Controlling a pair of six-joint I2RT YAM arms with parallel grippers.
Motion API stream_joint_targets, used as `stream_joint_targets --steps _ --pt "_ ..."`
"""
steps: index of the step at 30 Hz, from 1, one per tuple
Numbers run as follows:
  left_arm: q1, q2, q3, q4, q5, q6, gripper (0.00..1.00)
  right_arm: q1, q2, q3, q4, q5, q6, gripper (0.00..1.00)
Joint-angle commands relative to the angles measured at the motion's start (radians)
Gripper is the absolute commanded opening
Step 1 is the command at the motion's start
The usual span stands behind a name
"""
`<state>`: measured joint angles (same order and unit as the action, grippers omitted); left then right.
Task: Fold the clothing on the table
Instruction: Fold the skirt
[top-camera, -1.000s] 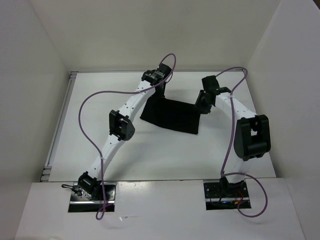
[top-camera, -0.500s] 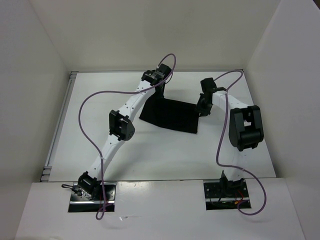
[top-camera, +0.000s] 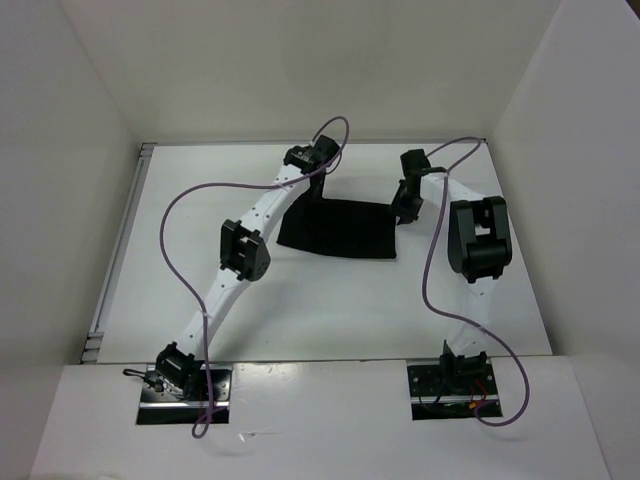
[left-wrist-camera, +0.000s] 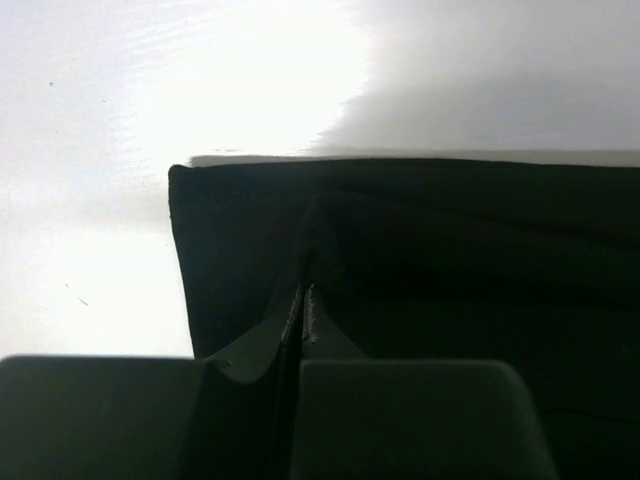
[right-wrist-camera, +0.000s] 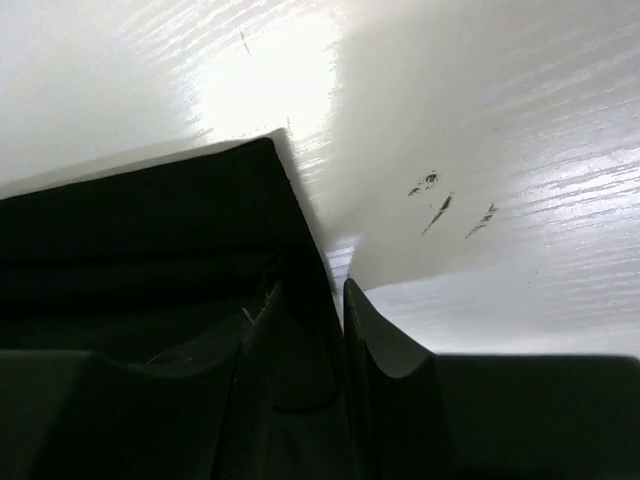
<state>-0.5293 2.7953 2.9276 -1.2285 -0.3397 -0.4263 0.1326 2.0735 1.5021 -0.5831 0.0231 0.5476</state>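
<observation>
Left gripper (left-wrist-camera: 303, 300) clamps the clothing's (top-camera: 340, 232) far left corner; right gripper (right-wrist-camera: 311, 290) brackets the far right corner, hold uncertain. Best set down here and released by the left gripper.

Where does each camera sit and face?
Top external: above, behind left arm and right arm, looking down at white rectangular tabletop; both show.
Left wrist: on left arm, looking past the shut left end effector at the black soft fabric garment.
Right wrist: on right arm; right end effector straddles the garment's edge.
All share the garment.
</observation>
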Motion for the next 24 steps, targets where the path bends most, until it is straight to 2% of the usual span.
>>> stream_joint_targets --steps 1,3,6,8,10,12,14,19,24 --pt "0.018 0.036 0.004 -0.017 -0.016 -0.022 0.00 -0.016 0.034 0.067 0.022 0.021 -0.015 0.35" --pt "0.028 0.036 0.004 -0.017 -0.016 -0.022 0.00 -0.025 0.043 0.067 0.022 0.009 -0.024 0.35" --pt "0.049 0.036 0.022 -0.017 -0.016 -0.022 0.16 -0.053 0.022 0.067 0.043 -0.041 -0.034 0.35" --pt "0.064 0.000 0.022 -0.017 -0.016 -0.022 0.21 -0.077 -0.013 0.067 0.054 -0.096 -0.034 0.35" --pt "0.080 -0.036 0.022 -0.008 -0.016 -0.022 0.38 -0.091 -0.042 0.058 0.064 -0.123 -0.043 0.35" --pt "0.106 -0.075 0.022 -0.008 -0.004 -0.022 0.49 -0.102 -0.093 0.058 0.065 -0.149 -0.043 0.36" --pt "0.106 -0.106 0.034 0.001 0.021 -0.022 0.65 -0.102 -0.130 0.046 0.065 -0.149 -0.052 0.36" --pt "0.106 -0.241 0.022 0.024 0.088 0.000 0.79 -0.102 -0.219 -0.025 0.042 -0.204 -0.061 0.39" --pt "0.083 -0.319 -0.037 0.015 0.125 0.020 0.81 -0.102 -0.243 -0.147 0.051 -0.293 -0.080 0.40"
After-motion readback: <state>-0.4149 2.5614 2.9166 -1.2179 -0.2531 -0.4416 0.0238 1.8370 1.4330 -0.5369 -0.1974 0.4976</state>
